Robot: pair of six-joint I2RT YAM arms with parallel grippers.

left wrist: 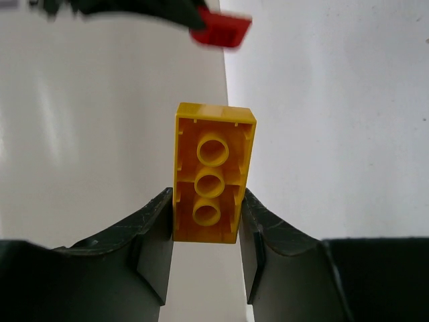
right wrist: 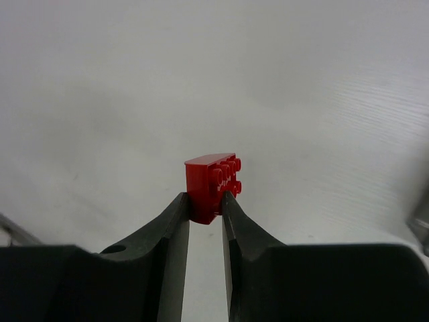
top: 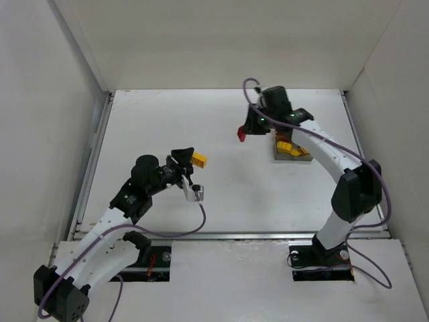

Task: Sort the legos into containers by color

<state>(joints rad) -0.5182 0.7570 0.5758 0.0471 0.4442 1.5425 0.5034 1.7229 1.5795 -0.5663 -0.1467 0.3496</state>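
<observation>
Nearest, left of the middle of the white table, the left pincer is clamped on the long side walls of a small yellow plastic brick, gripping near one end. Farther off on the right, the small translucent plastic tub sits just beside the right pincer, which pinches one end of a small red plastic brick. Both bricks look light, rigid and smooth, so flat opposite walls probably give the surest hold, since an end grip might let them pivot.
</observation>
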